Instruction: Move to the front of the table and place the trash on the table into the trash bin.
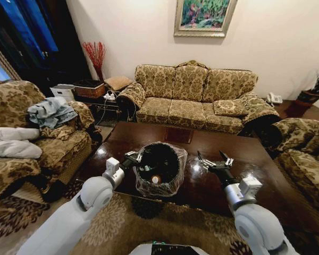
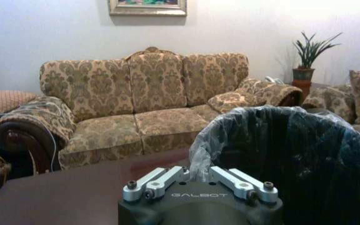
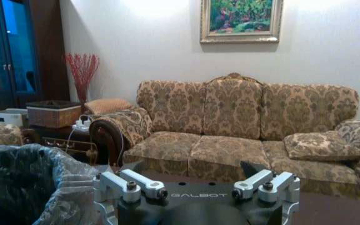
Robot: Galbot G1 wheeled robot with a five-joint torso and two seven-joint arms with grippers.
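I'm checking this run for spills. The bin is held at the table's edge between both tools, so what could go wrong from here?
1. The left tool sits right at the trash bin's rim, by its loose plastic bag. A sideways move might snag the liner or tip the bin.
2. The left tool holds the bin by its rim near the front edge of the glossy table, so a loose grip could let it fall.
3. The open right tool hovers close beside the bin and could knock it.

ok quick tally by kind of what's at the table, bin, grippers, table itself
table: 1
trash bin: 1
grippers: 2, left gripper and right gripper, either side of the bin
total: 4
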